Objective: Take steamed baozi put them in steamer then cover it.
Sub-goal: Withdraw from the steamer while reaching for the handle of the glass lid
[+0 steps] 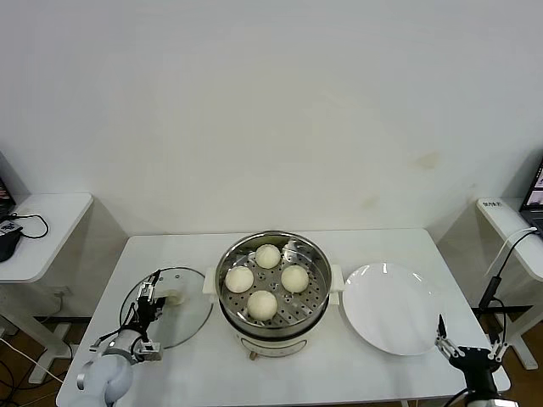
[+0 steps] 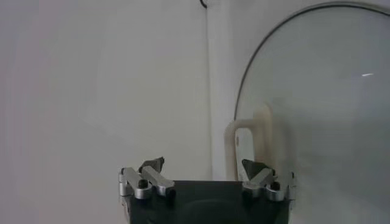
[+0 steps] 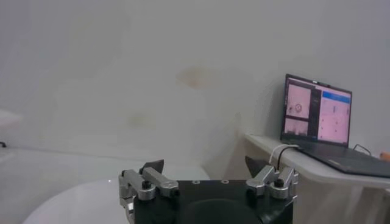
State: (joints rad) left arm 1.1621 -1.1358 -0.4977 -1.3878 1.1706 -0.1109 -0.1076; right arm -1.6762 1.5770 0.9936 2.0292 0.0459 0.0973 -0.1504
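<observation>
The steel steamer (image 1: pixel 227 268) stands mid-table with four cream-white baozi (image 1: pixel 262 304) on its perforated tray. The clear glass cover (image 1: pixel 188 315) lies flat on the table left of the steamer, its cream handle (image 1: pixel 176 296) up; the handle also shows in the left wrist view (image 2: pixel 251 135). My left gripper (image 1: pixel 151 297) is open over the cover's left part, close beside the handle, holding nothing. My right gripper (image 1: pixel 468 342) is open and empty at the table's front right corner, right of the white plate (image 1: pixel 386 305).
A small side table (image 1: pixel 38 229) with cables stands at far left. Another side table (image 1: pixel 509 222) with a laptop (image 3: pixel 317 114) stands at far right. The white wall is behind.
</observation>
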